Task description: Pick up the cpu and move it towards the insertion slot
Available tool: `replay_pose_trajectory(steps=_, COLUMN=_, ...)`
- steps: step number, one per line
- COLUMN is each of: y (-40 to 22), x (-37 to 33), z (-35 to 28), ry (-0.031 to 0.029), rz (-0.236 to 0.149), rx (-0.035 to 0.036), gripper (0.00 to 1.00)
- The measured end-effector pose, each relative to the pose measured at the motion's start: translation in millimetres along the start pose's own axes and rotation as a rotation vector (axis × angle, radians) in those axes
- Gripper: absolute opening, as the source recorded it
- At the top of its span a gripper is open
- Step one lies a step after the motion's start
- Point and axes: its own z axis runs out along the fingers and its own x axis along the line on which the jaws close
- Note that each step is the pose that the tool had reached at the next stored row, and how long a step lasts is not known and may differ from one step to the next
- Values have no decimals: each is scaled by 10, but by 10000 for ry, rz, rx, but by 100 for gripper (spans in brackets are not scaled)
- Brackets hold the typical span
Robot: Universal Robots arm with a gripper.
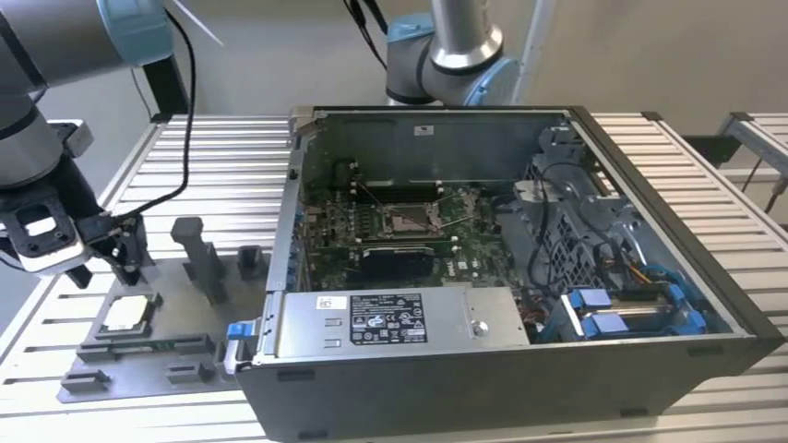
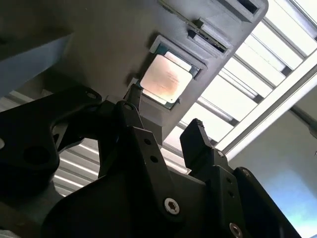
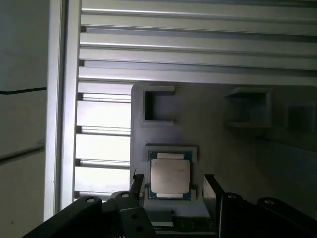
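The cpu (image 1: 129,314) is a thin square chip with a silvery top, lying flat in a recess of the grey fixture plate (image 1: 74,355) at the exterior view's left. My gripper (image 1: 109,274) hangs just above it, open and holding nothing. In both wrist views the two black fingers (image 3: 137,186) stand on either side of the cpu (image 3: 170,177) (image 2: 166,79), apart from it. The insertion slot (image 1: 407,217), a shiny metal-framed socket, lies on the green board deep inside the open computer case (image 1: 689,277), well off toward the exterior view's right.
Grey upright fixture blocks (image 1: 197,254) stand on the plate between the cpu and the case. A silver box with a white label (image 1: 388,323) sits at the case's near side. A second arm's base (image 1: 444,55) rises behind the case. The table top (image 1: 209,157) is slatted metal.
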Motion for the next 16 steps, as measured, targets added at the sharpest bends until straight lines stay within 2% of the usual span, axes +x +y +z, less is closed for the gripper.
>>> replay_pose_trajectory(steps=5, y=-10, x=1, z=66, ry=8, rz=-19, rx=1, gripper=0)
replay_pose_trajectory(steps=6, y=-10, x=1, z=74, ry=8, rz=-18, rx=1, gripper=100)
replay_pose_trajectory(steps=16, y=-19, x=0, z=250, ry=16, rz=-18, rx=1, gripper=100)
